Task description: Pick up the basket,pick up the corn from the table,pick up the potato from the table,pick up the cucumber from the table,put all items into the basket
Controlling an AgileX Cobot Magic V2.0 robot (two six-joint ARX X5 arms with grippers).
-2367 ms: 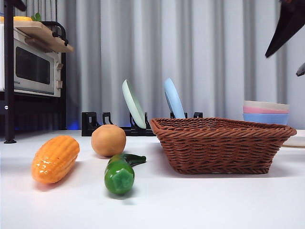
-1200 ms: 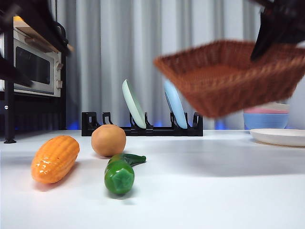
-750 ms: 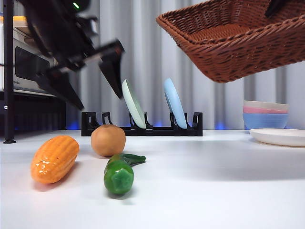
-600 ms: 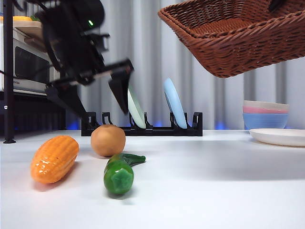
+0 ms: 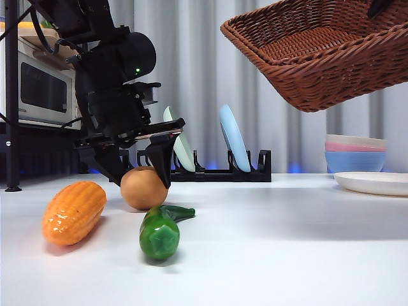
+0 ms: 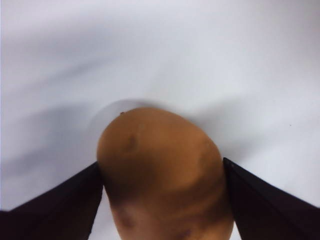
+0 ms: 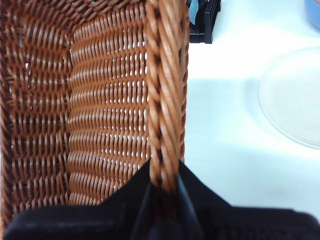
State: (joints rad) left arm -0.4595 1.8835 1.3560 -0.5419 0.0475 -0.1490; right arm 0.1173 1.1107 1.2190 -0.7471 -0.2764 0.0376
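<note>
Currently: one potato (image 5: 143,187) on the table (image 5: 287,248), now bracketed by the left gripper (image 5: 137,162), which has dropped from above within the last half second; jaws spread, one either side, now pinching. Grasp looks just made. One corn (image 5: 73,211) and one cucumber (image 5: 159,231) lie nearby, untouched. One basket (image 5: 325,54), lifted off the table, hangs tilted overhead, its rim pinched by the right gripper (image 7: 164,197). Background: two upright plates (image 5: 232,137) in a rack; one flat plate (image 5: 373,182).
</note>
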